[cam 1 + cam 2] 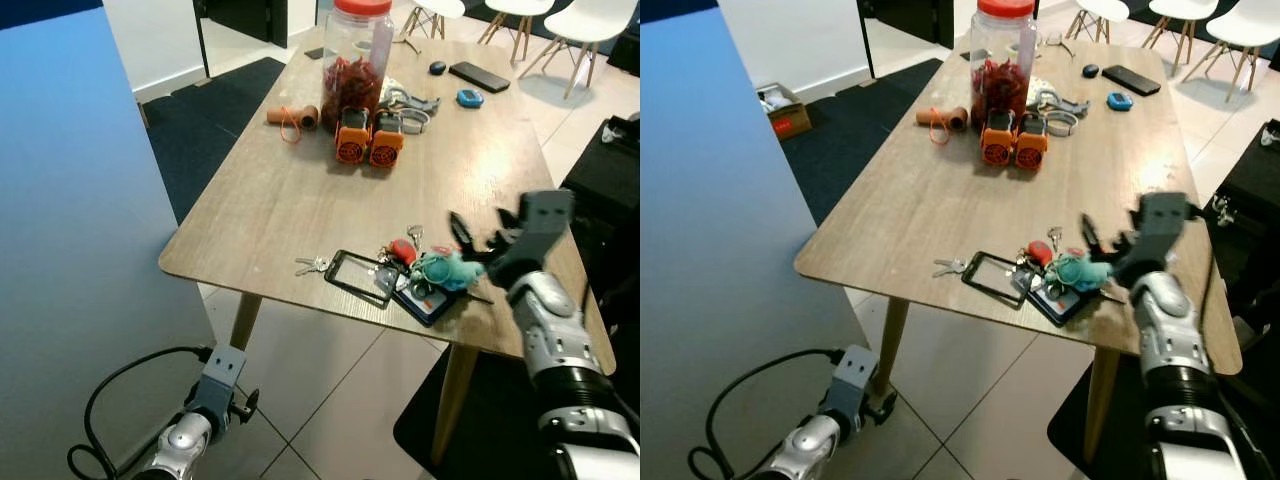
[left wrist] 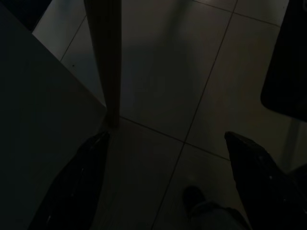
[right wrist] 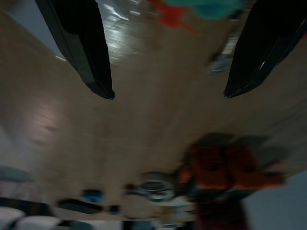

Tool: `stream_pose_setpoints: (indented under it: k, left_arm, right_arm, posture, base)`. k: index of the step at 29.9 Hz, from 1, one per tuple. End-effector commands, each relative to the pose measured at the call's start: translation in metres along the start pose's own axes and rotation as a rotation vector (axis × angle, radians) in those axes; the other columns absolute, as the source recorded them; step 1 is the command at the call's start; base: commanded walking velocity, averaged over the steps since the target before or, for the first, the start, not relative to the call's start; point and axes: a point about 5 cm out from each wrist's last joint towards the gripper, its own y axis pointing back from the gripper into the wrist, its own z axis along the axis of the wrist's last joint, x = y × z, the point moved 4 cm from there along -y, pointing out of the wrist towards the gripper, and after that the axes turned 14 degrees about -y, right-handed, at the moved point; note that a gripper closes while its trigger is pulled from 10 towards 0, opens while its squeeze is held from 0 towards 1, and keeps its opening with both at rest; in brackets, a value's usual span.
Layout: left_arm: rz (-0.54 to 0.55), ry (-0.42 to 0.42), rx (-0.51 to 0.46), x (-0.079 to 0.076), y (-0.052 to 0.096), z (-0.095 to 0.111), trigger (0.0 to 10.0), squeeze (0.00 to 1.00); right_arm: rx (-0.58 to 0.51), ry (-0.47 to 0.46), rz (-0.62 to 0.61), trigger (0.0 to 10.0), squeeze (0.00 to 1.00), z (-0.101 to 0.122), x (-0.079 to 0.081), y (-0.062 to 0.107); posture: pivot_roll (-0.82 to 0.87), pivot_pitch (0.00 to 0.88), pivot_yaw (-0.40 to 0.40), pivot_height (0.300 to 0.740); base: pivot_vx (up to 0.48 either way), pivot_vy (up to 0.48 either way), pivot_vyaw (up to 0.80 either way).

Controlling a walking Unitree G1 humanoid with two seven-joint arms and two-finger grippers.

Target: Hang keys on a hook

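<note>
The right hand (image 1: 478, 240), fingers spread wide beside the keys (image 1: 425, 268), could easily knock them off the counter (image 1: 280, 190) edge.

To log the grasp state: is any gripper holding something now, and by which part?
Nothing is held. The right gripper is open above the key bunch on the table, not closed on it. The left gripper hangs open high above the floor.

Beyond the right gripper (image 3: 169, 93), motion blur smears the counter (image 3: 96, 143) and orange cases (image 3: 230, 172); its fingers are cropped.
</note>
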Motion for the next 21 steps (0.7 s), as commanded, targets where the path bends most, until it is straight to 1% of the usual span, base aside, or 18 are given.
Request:
stream_pose_setpoints:
  k: [1, 2, 3, 5, 7, 10, 11, 13, 14, 16, 17, 19, 21]
  left_arm:
    - [-0.006, -0.014, 0.031, 0.001, 0.003, -0.009, 10.0, 0.0]
    - [-0.006, -0.013, 0.032, 0.001, 0.003, -0.009, 10.0, 0.0]
    - [-0.006, -0.013, 0.032, 0.001, 0.003, -0.009, 10.0, 0.0]
    - [-0.006, -0.011, 0.032, 0.001, 0.003, -0.008, 10.0, 0.0]
    - [-0.006, -0.009, 0.033, 0.001, 0.003, -0.008, 10.0, 0.0]
    - [-0.005, -0.007, 0.034, 0.001, 0.002, -0.008, 10.0, 0.0]
    - [-0.005, -0.007, 0.034, 0.001, 0.002, -0.008, 10.0, 0.0]
    - [-0.004, -0.006, 0.034, 0.0, 0.002, -0.008, 10.0, 0.0]
    - [-0.004, -0.006, 0.034, 0.0, 0.002, -0.008, 10.0, 0.0]
    - [-0.001, -0.003, 0.033, 0.001, 0.002, -0.008, 10.0, 0.0]
    - [-0.001, -0.003, 0.033, 0.001, 0.002, -0.008, 10.0, 0.0]
    - [0.001, 0.0, 0.031, 0.001, 0.002, -0.008, 10.0, 0.0]
    - [0.003, 0.002, 0.029, 0.001, 0.003, -0.008, 10.0, 0.0]
  right_arm:
    - [0.09, -0.03, -0.019, 10.0, 0.0, -0.017, -0.007, 0.006]
    - [0.116, -0.032, -0.014, 10.0, 0.0, -0.021, -0.007, 0.007]
    - [0.116, -0.032, -0.014, 10.0, 0.0, -0.021, -0.007, 0.007]
    - [0.202, -0.015, 0.023, 10.0, 0.0, -0.034, -0.003, 0.011]
    - [0.256, -0.003, 0.051, 10.0, 0.0, -0.042, 0.0, 0.014]
    - [0.3, -0.018, 0.087, 10.0, 0.0, -0.048, 0.006, 0.017]
    - [0.3, -0.018, 0.087, 10.0, 0.0, -0.048, 0.006, 0.017]
    - [0.367, -0.016, 0.152, 10.0, 0.0, -0.056, 0.015, 0.022]
    - [0.367, -0.016, 0.152, 10.0, 0.0, -0.056, 0.015, 0.022]
    - [0.425, -0.018, 0.235, 10.0, 0.0, -0.064, 0.029, 0.028]
    - [0.425, -0.018, 0.235, 10.0, 0.0, -0.064, 0.029, 0.028]
    - [0.465, -0.032, 0.316, 10.0, 0.0, -0.068, 0.043, 0.035]
    - [0.479, -0.051, 0.383, 10.0, 0.0, -0.068, 0.056, 0.04]
  posture:
    - [0.06, 0.039, -0.009, 0.74]
    - [0.06, 0.039, -0.009, 0.74]
    - [0.06, 0.039, -0.009, 0.74]
    - [0.06, 0.043, -0.01, 0.74]
    - [0.06, 0.043, -0.01, 0.74]
    - [0.06, 0.044, -0.012, 0.74]
    - [0.06, 0.044, -0.012, 0.74]
    - [0.07, 0.043, -0.015, 0.74]
    - [0.07, 0.043, -0.015, 0.74]
    - [0.07, 0.044, -0.018, 0.74]
    - [0.07, 0.044, -0.018, 0.74]
    - [0.07, 0.045, -0.02, 0.74]
    - [0.07, 0.045, -0.021, 0.74]
  base:
    - [0.0, 0.0, 0.0]
    - [0.0, 0.0, 0.0]
    - [0.0, 0.0, 0.0]
    - [0.0, 0.0, 0.0]
    - [0.0, 0.0, 0.0]
    - [0.0, 0.0, 0.0]
    - [0.0, 0.0, 0.0]
    - [0.0, 0.0, 0.0]
    - [0.0, 0.0, 0.0]
    - [0.0, 0.0, 0.0]
    - [0.0, 0.0, 0.0]
    - [0.0, 0.0, 0.0]
    - [0.0, 0.0, 0.0]
